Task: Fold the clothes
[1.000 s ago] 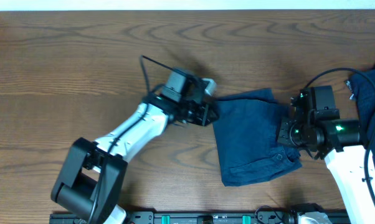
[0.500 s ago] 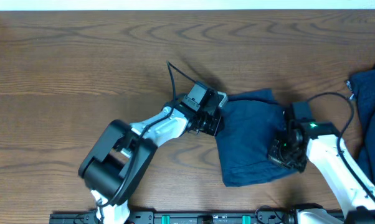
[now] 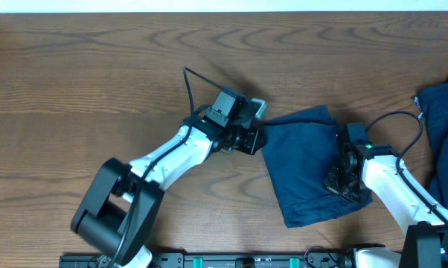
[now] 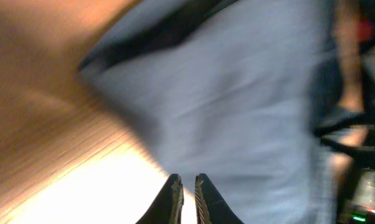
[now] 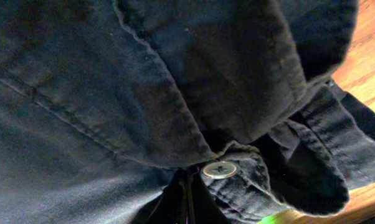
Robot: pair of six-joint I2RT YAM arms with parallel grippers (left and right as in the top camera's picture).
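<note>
The dark navy shorts lie folded on the wooden table at centre right. My left gripper is at their upper left edge. In the blurred left wrist view its jaws are nearly together with nothing between them, and the cloth lies just beyond. My right gripper is at the shorts' right edge. In the right wrist view its jaws are closed into a fold of the cloth, next to a small button.
Another dark navy garment lies at the table's right edge, partly out of frame. Brown wooden table spreads to the left and back. The arm bases stand at the front edge.
The shorts have shifted a little to the right and their lower end has swung right. My right gripper stays at their right edge. My left arm has come down slightly at the left edge.
</note>
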